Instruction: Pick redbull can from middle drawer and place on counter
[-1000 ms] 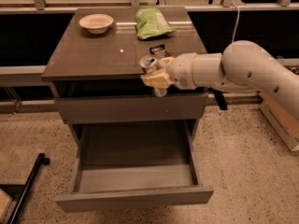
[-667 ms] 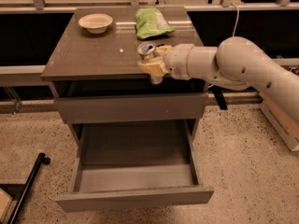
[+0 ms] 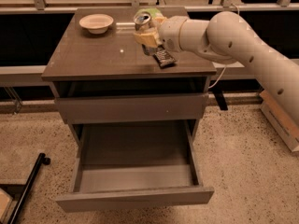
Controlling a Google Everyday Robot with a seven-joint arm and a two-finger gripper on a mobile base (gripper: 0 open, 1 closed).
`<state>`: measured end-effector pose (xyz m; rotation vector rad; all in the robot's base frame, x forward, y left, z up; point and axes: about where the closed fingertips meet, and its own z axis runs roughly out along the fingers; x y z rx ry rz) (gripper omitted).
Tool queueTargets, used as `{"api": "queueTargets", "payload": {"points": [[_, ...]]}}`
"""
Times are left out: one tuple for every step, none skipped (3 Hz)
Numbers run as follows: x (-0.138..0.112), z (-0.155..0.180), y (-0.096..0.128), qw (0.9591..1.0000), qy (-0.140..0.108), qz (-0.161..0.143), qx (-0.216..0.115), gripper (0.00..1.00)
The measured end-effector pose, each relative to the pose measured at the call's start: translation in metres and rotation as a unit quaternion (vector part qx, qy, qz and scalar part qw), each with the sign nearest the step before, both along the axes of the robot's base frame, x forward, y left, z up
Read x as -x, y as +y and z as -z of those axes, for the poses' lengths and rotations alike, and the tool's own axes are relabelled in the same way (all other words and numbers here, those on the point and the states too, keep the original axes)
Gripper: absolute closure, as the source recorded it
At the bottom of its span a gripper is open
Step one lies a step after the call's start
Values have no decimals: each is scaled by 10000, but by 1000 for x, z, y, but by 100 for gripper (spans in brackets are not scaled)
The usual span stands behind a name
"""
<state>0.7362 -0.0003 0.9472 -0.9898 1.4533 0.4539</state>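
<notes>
Glossy grey-brown counter (image 3: 93,55): my gripper (image 3: 147,34) over its middle, jaws pinching slim silver-topped redbull can (image 3: 142,19) aloft for set-down.

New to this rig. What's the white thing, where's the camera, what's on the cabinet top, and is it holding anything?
There is only one camera. It looks down at the cabinet from the front, and its mount is not shown. The white tube coming in from the right is the robot's single arm. Its end effector is over the middle of the counter and is shut on the redbull can, which is tilted. On the counter are a pale bowl at the back left, a black snack bar just in front of the end effector, and something green mostly hidden behind it. The middle drawer is pulled open, with nothing showing in its tray.
</notes>
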Motion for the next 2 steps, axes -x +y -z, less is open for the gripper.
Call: {"api": "queueTargets", "payload": {"points": [[-28, -9, 7, 9999, -27, -51, -132, 100], [-64, 7, 11, 9988, 281, -120, -391, 100]]}}
